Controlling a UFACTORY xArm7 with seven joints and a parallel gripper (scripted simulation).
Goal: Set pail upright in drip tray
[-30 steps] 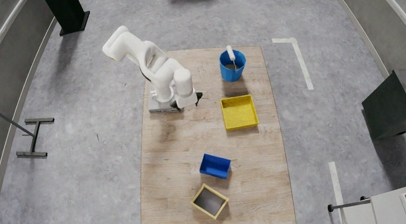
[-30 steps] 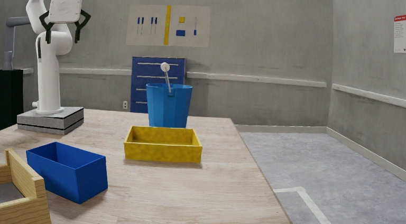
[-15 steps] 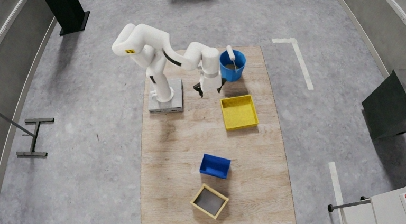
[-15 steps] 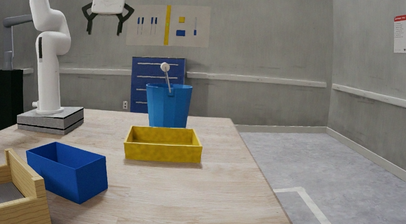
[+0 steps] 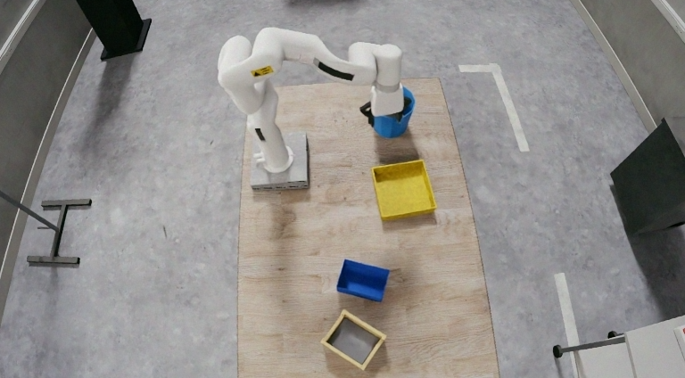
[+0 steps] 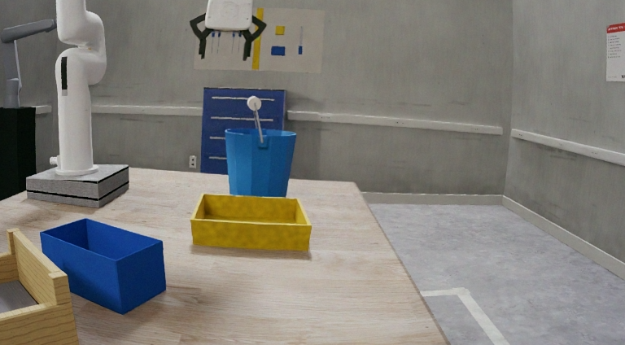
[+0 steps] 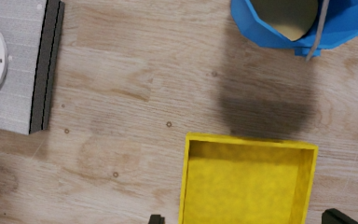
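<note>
The blue pail (image 6: pixel 260 162) stands upright on the wooden table behind the yellow drip tray (image 6: pixel 251 221); its wire handle with a white grip (image 6: pixel 254 102) sticks up. The pail also shows in the overhead view (image 5: pixel 394 121) and at the top right of the wrist view (image 7: pixel 298 23). The tray is empty, seen from above (image 5: pixel 402 188) and in the wrist view (image 7: pixel 247 184). My gripper (image 6: pixel 227 49) is open and empty, high above the table, above and a little left of the pail. In the overhead view the wrist (image 5: pixel 386 96) partly hides the pail.
A blue open bin (image 6: pixel 103 263) and a wooden box (image 6: pixel 32 299) stand at the near end of the table. The arm's grey base block (image 6: pixel 77 185) sits at the table's left side. The table's right edge (image 6: pixel 391 258) is close to the tray.
</note>
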